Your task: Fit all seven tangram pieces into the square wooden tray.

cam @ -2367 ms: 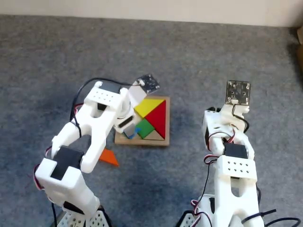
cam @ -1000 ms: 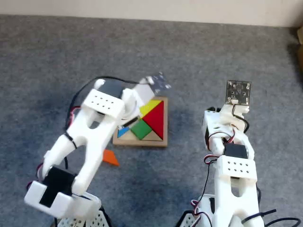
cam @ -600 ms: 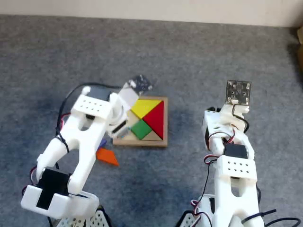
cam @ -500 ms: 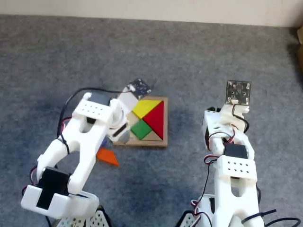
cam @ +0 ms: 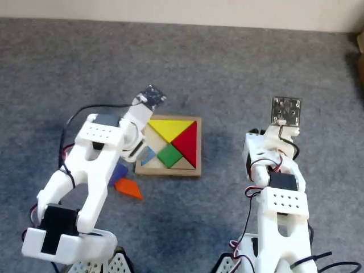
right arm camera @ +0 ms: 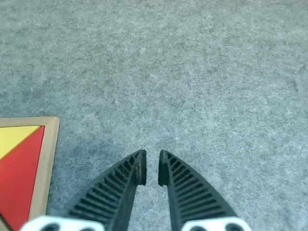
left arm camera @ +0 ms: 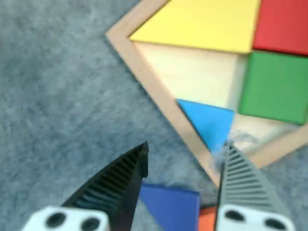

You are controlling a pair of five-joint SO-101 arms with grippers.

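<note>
Wood tray (cam: 170,172), square and raised-rimmed, sits on my fuzzy grey worktop (cam: 256,68). It holds flat painted pieces: yellow triangle (cam: 169,128), red triangle (cam: 189,140), green square (cam: 169,154) and small blue triangle (cam: 148,156). A dark blue piece (cam: 118,172) and an orange piece (cam: 128,188) lie just outside, partly under my left arm. Left jaws hang wide apart, empty, over the rim. Right jaws are almost together, empty, well apart from the tray.

My gripper (left arm camera: 186,147) hung open over the rim of the tray (left arm camera: 144,80), light blue triangle (left arm camera: 208,121) just inside, near the yellow triangle (left arm camera: 202,24), red piece (left arm camera: 281,24) and green square (left arm camera: 274,86). A dark blue piece (left arm camera: 168,208) lay on the carpet (left arm camera: 57,72) between my jaws.
</note>
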